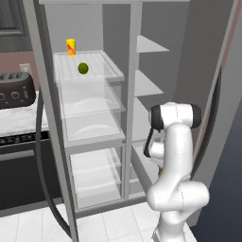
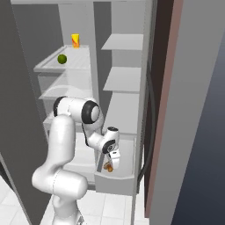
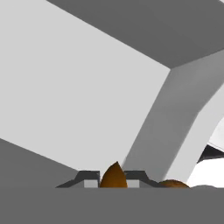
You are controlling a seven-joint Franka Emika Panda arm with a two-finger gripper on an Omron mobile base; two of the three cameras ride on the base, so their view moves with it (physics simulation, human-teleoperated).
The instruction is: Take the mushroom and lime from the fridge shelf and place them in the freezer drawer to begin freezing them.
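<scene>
Brown-capped mushroom (image 3: 114, 176) sits clamped between the jaws inside the opaque grey freezer drawer (image 2: 115, 181); smooth round lime (image 1: 83, 68) rests upper left on the ridged translucent fridge shelf (image 1: 106, 66).

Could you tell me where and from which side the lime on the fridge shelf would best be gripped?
Probably across its widest middle, coming in from the open front. The lime is a smooth round ball sitting alone on the fridge shelf, with the yellow cup further back and apart from it, so the front approach looks unobstructed. Fingers should straddle its equator to keep it from rolling away.
</scene>
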